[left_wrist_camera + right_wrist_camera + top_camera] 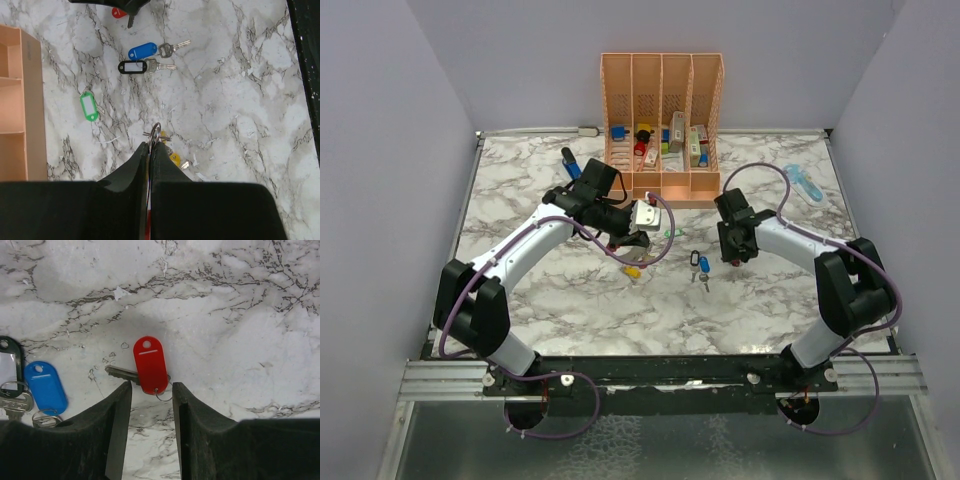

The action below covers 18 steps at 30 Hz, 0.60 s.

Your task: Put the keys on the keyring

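Observation:
My left gripper [150,145] is shut on the keyring [155,133], a thin metal ring that sticks out past its fingertips above the marble. A yellow-tagged key [174,159] lies just under that ring. Blue-tagged [143,50] and black-tagged [131,66] keys lie side by side farther on, and a green tag [89,106] lies to the left. My right gripper [151,386] is open and low over the table. The red-tagged key [150,365] lies flat just ahead of its fingertips, its lower end and small wire loop in the gap between them. In the top view the two grippers [642,240] [735,255] face each other.
A peach slotted organizer [662,185] with small coloured items stands at the back centre. A long blue pen-like tool [570,163] lies to its left and a pale blue object [803,183] to its right. Grey walls close in the table on three sides.

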Available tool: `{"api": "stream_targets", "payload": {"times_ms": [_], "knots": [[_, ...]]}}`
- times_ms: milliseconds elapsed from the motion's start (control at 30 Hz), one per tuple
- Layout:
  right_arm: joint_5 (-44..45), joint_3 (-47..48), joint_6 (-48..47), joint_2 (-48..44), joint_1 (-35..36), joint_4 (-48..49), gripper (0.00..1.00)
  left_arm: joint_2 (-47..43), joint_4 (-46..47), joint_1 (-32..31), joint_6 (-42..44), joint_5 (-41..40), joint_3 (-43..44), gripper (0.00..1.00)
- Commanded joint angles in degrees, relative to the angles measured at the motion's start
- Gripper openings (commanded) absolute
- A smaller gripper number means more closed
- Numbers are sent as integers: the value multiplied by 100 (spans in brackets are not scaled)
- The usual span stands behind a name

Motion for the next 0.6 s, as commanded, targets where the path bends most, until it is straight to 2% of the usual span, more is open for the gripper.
{"api": "stream_targets", "payload": {"times_ms": [0,133,300,567], "knots": [[-61,308,-190,-13,-23,89,38,33,90,25,0,-7,208,0],[-300,464,-398,30,-23,277,36,36,51,25,14,-71,295,0],[-1446,785,-910,235,-2,962,33,46,5,25,-8,-119,402,0],[-2352,1357,-1593,846,30,1641,30,43,21,53,-60,-140,326,0]]}}
